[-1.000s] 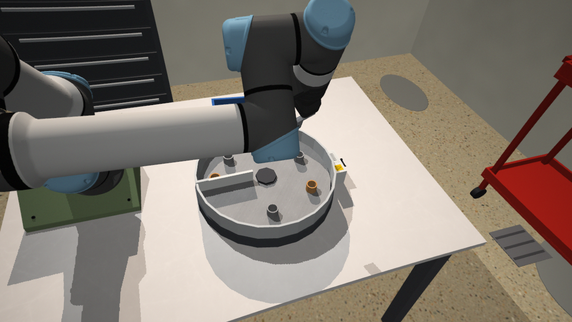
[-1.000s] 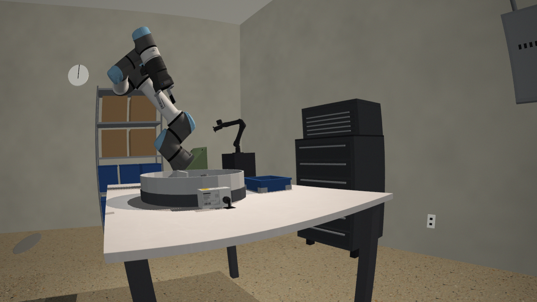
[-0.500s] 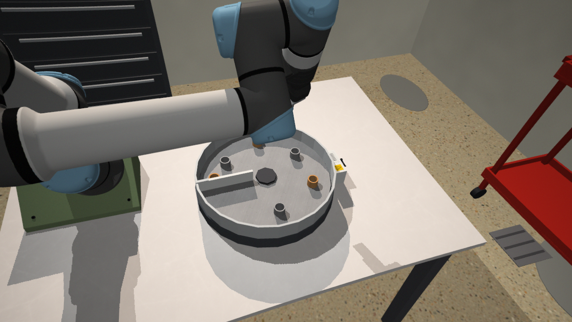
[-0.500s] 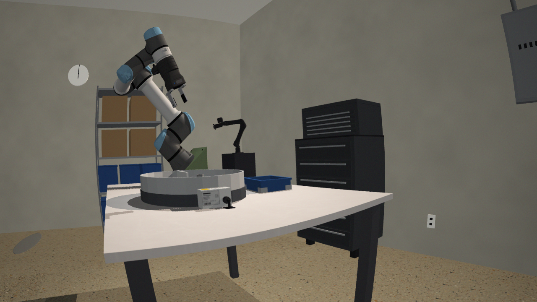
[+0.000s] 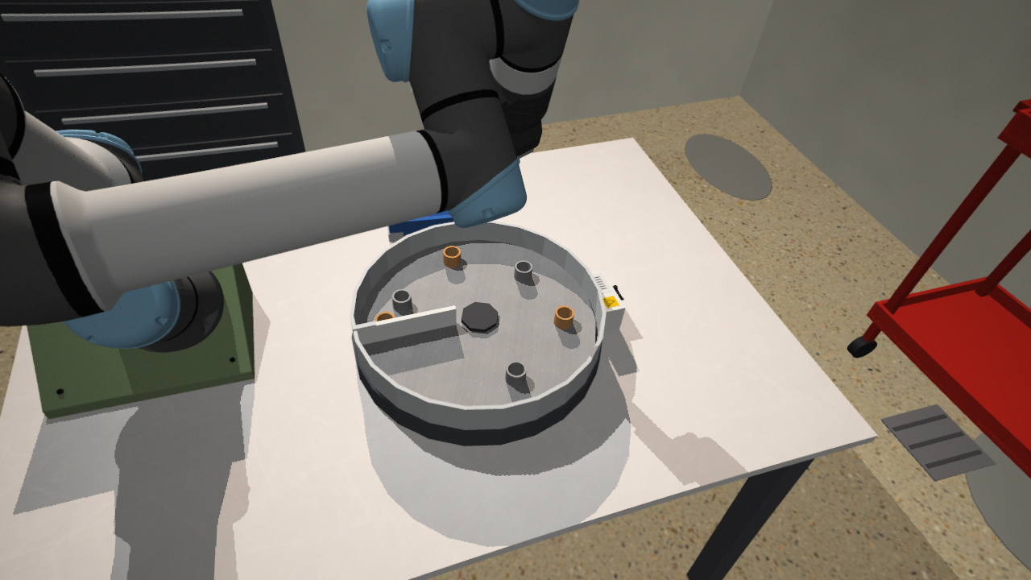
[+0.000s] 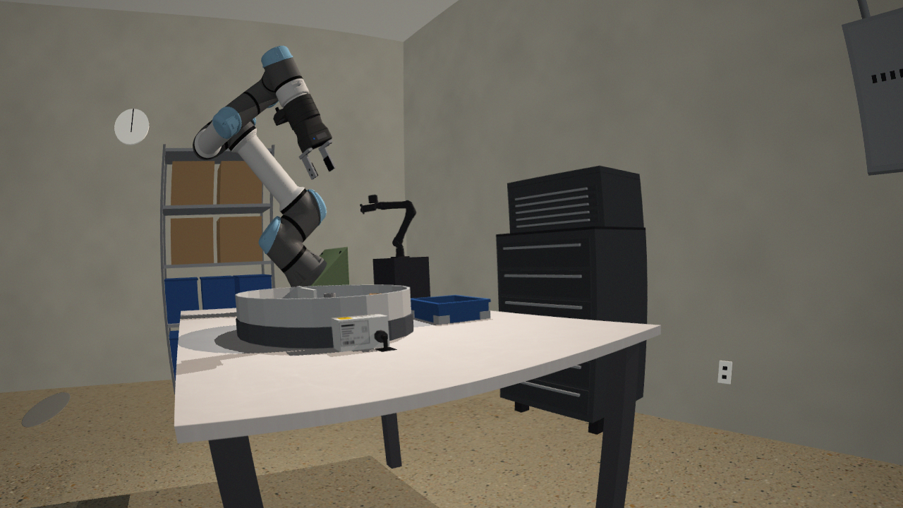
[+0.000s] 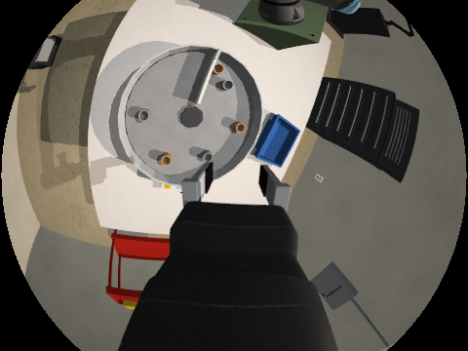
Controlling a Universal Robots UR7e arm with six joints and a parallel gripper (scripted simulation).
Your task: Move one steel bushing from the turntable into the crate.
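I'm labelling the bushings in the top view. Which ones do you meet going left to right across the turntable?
Orange bushing by the divider → grey bushing → orange bushing at the back → near grey bushing → far grey bushing → orange bushing on the right.

Three grey bushings are seen on the turntable (image 5: 577, 374): one far (image 5: 523, 270), one left (image 5: 401, 300), one near (image 5: 515, 372). Three orange bushings are counted: far (image 5: 452, 255), right (image 5: 563, 316), left (image 5: 384, 317). One crate (image 6: 449, 307) and one table (image 5: 721, 345) are seen.
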